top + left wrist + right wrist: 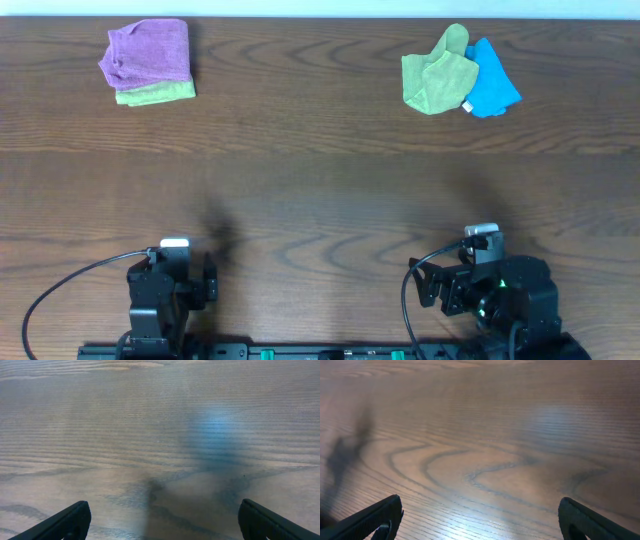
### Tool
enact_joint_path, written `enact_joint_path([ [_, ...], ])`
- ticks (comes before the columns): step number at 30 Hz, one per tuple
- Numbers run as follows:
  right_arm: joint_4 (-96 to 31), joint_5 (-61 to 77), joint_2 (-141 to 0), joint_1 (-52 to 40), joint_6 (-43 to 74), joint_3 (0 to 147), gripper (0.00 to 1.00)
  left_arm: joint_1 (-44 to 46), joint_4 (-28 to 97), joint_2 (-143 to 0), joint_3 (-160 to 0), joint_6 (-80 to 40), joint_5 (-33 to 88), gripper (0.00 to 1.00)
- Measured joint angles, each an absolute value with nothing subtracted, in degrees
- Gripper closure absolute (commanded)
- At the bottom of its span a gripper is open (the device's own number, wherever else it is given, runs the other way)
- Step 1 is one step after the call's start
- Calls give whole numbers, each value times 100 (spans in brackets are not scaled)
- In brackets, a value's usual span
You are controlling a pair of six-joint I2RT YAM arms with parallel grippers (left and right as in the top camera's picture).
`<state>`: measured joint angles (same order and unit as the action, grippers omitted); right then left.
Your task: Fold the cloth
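We see the purple cloth [148, 52] lying loosely folded at the far left of the wooden table [320, 180], resting on a lime-green cloth [160, 94] whose edge shows along its near side; at the far right a second lime-green cloth [438, 72] overlaps a blue cloth [492, 85]; both arms sit at the near edge, well apart from all 4 cloths; the left gripper [160, 522] has its 2 fingers spread wide over bare wood, gripping nothing; the right gripper [479, 522] is likewise spread wide and empty.
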<state>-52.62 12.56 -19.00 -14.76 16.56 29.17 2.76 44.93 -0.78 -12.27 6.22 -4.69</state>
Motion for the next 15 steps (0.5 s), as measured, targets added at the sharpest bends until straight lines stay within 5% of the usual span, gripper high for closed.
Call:
enact_joint_path([
  [15, -5262, 1253, -1900, -1476, 1656, 2917, 1, 276, 4493, -78, -1223, 467, -497, 5],
])
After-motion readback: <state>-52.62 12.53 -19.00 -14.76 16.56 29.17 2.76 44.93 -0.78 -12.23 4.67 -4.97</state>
